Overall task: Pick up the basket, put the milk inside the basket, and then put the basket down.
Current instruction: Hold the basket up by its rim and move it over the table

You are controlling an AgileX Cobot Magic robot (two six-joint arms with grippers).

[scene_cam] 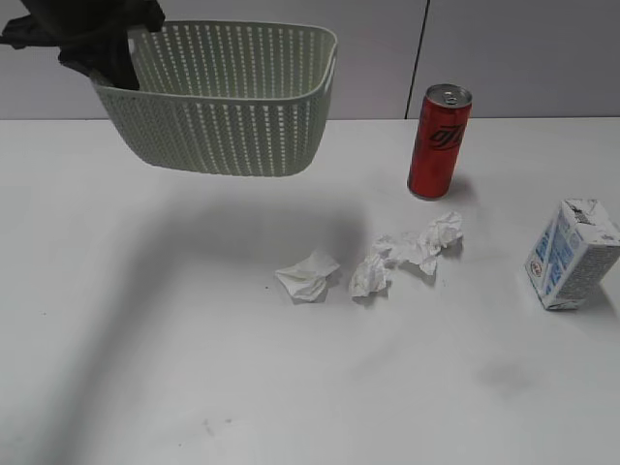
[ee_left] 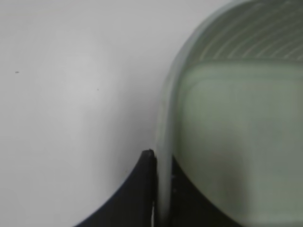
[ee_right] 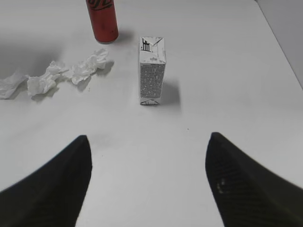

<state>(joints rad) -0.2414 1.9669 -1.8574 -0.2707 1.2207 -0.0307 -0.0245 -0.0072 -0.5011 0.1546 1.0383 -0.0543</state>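
Note:
The pale sage-green basket (scene_cam: 232, 97) hangs in the air at the upper left, tilted, above its shadow on the table. My left gripper (scene_cam: 102, 48) is shut on the basket's left rim; in the left wrist view the rim (ee_left: 163, 142) runs between the dark fingers (ee_left: 161, 184). The white-and-blue milk carton (scene_cam: 572, 254) stands upright at the right edge of the exterior view. It also shows in the right wrist view (ee_right: 151, 71), ahead of my right gripper (ee_right: 147, 142), which is open, empty and a good way short of it. The right gripper is out of the exterior view.
A red soda can (scene_cam: 439, 141) (ee_right: 102, 19) stands upright behind the middle, left of the milk. Crumpled white tissues (scene_cam: 387, 260) lie in a row at the table's middle (ee_right: 61, 73). The white table (scene_cam: 194, 387) ends at a grey wall behind.

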